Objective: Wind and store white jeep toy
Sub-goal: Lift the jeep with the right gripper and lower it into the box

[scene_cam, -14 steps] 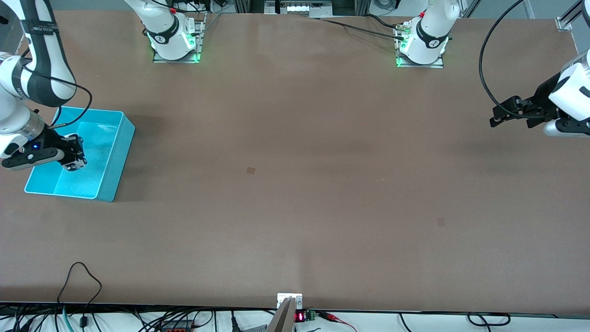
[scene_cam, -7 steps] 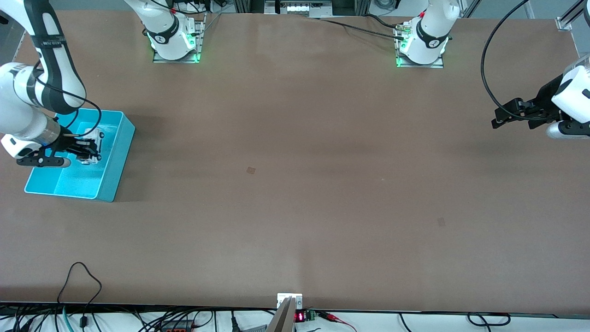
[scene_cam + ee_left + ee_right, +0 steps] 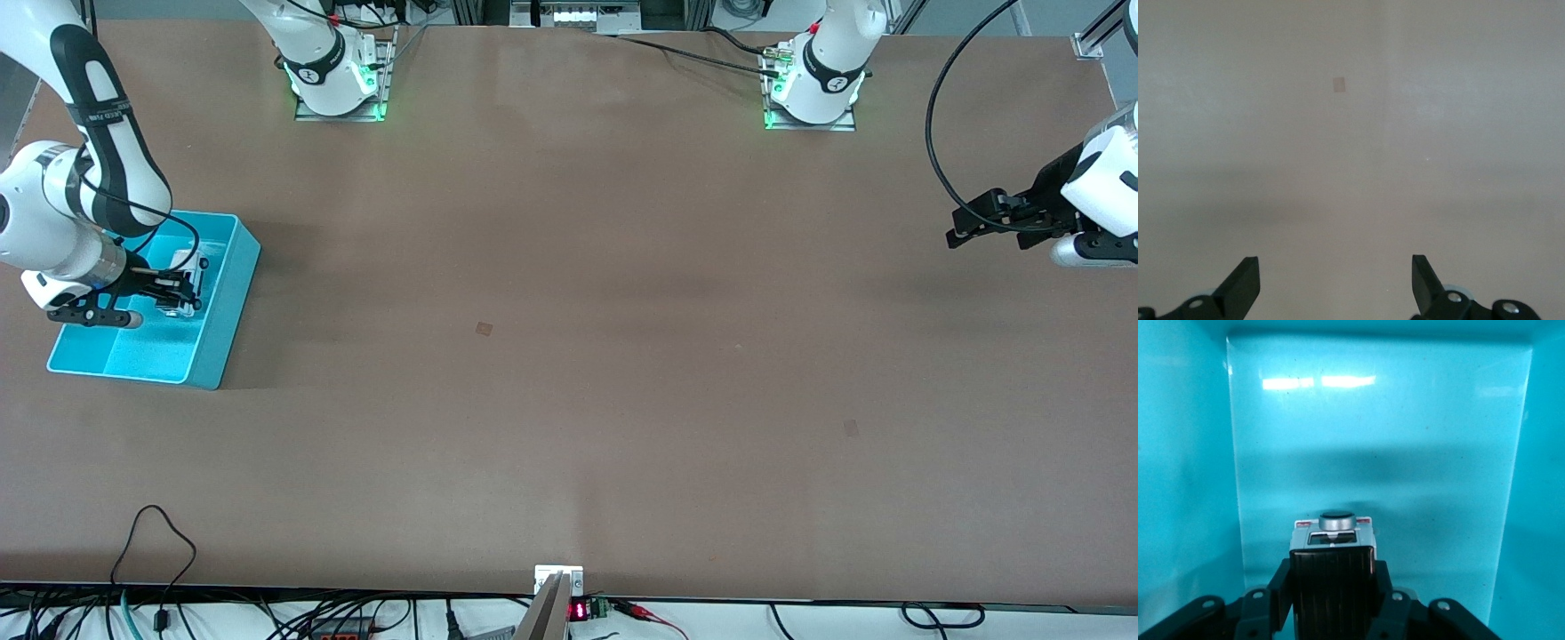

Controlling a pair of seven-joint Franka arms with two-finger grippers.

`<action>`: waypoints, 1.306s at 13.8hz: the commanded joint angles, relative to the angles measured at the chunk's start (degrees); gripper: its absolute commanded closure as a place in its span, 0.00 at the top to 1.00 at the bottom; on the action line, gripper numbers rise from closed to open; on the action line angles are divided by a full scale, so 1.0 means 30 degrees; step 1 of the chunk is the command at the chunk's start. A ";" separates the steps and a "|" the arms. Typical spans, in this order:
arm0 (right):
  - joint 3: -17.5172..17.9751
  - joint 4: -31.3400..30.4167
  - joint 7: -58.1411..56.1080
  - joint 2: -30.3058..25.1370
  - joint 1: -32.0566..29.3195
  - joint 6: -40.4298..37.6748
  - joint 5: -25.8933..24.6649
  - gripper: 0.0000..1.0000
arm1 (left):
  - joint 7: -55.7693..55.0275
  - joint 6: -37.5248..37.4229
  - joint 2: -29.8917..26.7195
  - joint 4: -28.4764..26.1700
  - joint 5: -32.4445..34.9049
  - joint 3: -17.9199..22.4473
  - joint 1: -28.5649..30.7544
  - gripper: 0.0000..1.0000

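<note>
**Jeep in the bin, still in the grip**

Now, over at the right arm's end of the table, the right gripper [image 3: 182,293] is down inside the turquoise bin [image 3: 227,307], and it has the white jeep toy [image 3: 184,276] pinched between its fingers. From the right wrist view the picture is plain: the jeep [image 3: 1332,570] sits clamped between the two black fingers [image 3: 1275,590], its dark ribbed rear panel toward the camera and a round black knob on top, with the bin's glossy floor [image 3: 1405,453] spread out under it. Whether the wheels touch that floor I cannot tell.

Moving across, the brown table [image 3: 569,356] carries a small square mark [image 3: 484,328] near its middle and another fainter one [image 3: 851,428] closer to the front camera.

At the left arm's end, the left gripper [image 3: 965,227] waits in the air over bare tabletop, fingers [image 3: 1238,287] spread wide apart and nothing between them.
</note>
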 commanded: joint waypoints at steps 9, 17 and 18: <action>0.0090 -0.0257 0.0204 0.0679 -0.0752 0.0131 0.0116 0.04 | -0.0257 -0.0412 -0.0759 0.0184 0.0551 -0.0510 0.0122 1.00; 0.0119 -0.0141 0.0146 0.0622 -0.0694 0.0014 0.0116 1.00 | -0.0316 -0.0354 -0.0525 0.0184 0.0551 -0.0480 0.0122 1.00; 0.0119 -0.0053 0.0146 0.0446 -0.0665 -0.0044 0.0087 1.00 | -0.0345 -0.0353 -0.0524 0.0184 0.0551 -0.0480 0.0122 1.00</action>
